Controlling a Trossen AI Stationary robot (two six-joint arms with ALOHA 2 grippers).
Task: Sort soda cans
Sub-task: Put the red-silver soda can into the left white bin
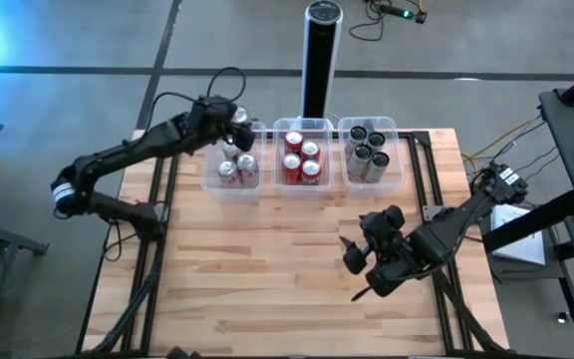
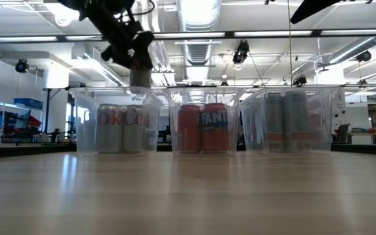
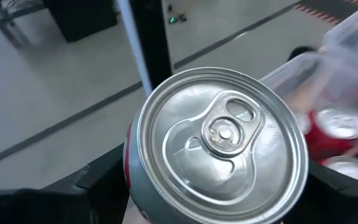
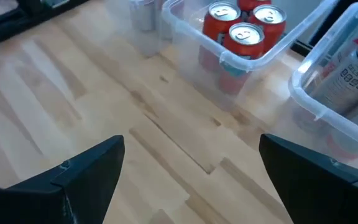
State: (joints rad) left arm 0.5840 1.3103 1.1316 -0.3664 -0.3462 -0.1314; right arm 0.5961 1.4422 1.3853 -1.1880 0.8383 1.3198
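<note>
The left arm reaches in from nine o'clock to the far side of the counter (image 1: 267, 259), and the left gripper (image 1: 235, 122) hangs over the back of the left bin (image 1: 210, 178), at about eleven o'clock on the counter. Its fingers (image 3: 98, 180) stand fairly wide and clasp a silver can (image 3: 219, 146) by its sides, held above the bin; the low view shows its lower end about level with the bin's rim. In the wrist view the can's top with its pull tab fills the frame, with a strip of red along the body's edge.

Below it, the left bin holds silver cans (image 2: 121, 129) with red lettering, standing upright.

The middle bin (image 1: 279, 130), at twelve o'clock, holds four red cans (image 1: 302, 160), upright and packed close together.

Behind that bin, off the counter's far edge, stands a tall black-and-silver post (image 1: 320, 60).

The right bin (image 1: 394, 130), at one o'clock, holds dark cans (image 1: 367, 150), also upright and close together.

The right arm comes in from three o'clock. The right gripper (image 1: 359, 267) hovers over bare wood at about four o'clock, well apart from the bins. Its fingers (image 4: 86, 174) are spread wide with nothing between them.
</note>
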